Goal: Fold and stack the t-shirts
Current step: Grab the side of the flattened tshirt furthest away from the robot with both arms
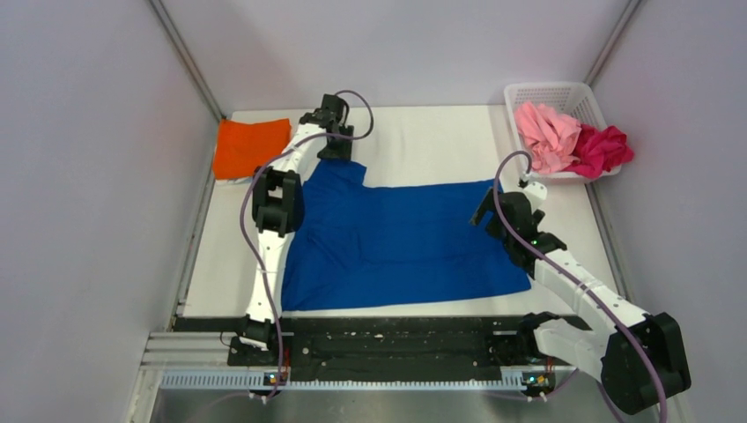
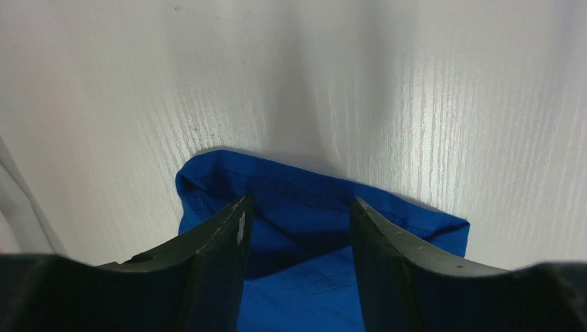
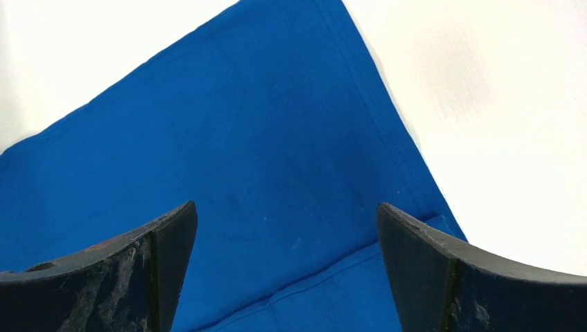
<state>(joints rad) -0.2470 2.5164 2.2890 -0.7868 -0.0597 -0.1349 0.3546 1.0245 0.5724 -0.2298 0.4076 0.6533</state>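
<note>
A royal blue t-shirt point(image 1: 405, 242) lies spread flat mid-table with no print showing. My left gripper point(image 1: 336, 152) is down at its far left sleeve. In the left wrist view the sleeve point(image 2: 311, 187) bulges up between the two fingers of that gripper point(image 2: 299, 211), which stand apart on either side of the cloth. My right gripper point(image 1: 486, 204) hovers wide open over the shirt's far right corner, where a folded hem point(image 3: 346, 266) runs between the fingers of that gripper point(image 3: 287, 214). A folded orange t-shirt point(image 1: 251, 147) lies at the far left. Pink point(image 1: 546, 134) and magenta point(image 1: 601, 148) t-shirts sit crumpled in the basket.
The white lattice basket point(image 1: 551, 88) stands at the far right corner of the table. Bare white tabletop point(image 1: 432, 141) shows beyond the blue shirt. A black rail point(image 1: 388, 339) runs along the near edge between the arm bases.
</note>
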